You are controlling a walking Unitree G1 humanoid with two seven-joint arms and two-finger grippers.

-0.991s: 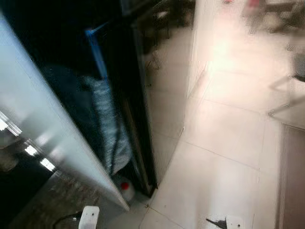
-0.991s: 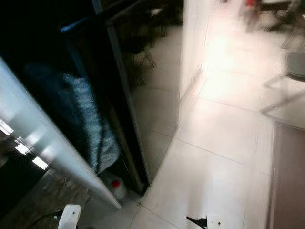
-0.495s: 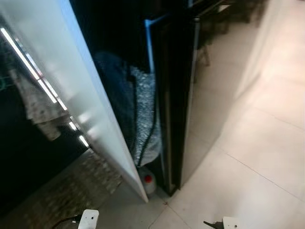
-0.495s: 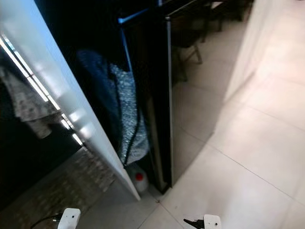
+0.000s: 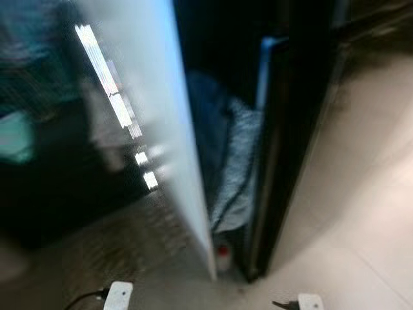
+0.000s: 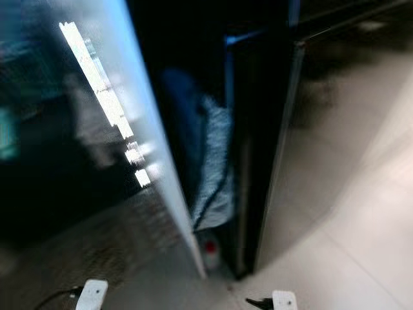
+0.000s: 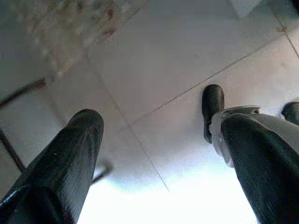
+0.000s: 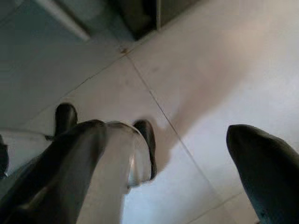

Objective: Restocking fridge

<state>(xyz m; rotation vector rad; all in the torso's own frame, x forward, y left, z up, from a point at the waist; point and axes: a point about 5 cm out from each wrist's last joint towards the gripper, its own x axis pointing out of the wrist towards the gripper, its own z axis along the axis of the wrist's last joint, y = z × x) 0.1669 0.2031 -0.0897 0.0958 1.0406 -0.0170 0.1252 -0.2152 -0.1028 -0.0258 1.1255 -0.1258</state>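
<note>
A tall glossy black unit point(image 5: 290, 161) stands ahead, blurred. A pale, shiny panel point(image 5: 171, 129) leans close on its left. In the dark gap between them hangs blue and grey cloth point(image 5: 232, 168). A small bottle with a red cap point(image 5: 223, 255) stands on the floor below the cloth. My left gripper point(image 7: 159, 140) hangs open over floor tiles and holds nothing. My right gripper point(image 8: 168, 149) hangs open in the same way, its fingers point(image 8: 70, 158) wide apart above the tiles.
Pale tiled floor point(image 5: 361, 213) stretches to the right of the black unit. A dark reflective surface point(image 5: 58, 161) with bright light streaks lies left of the panel, and patterned flooring point(image 5: 129, 245) lies below it. My dark feet point(image 7: 212, 109) show beneath the grippers.
The camera has swung left, so the black unit and pale panel now sit further right in the picture and look more blurred. Both arms still hang idle.
</note>
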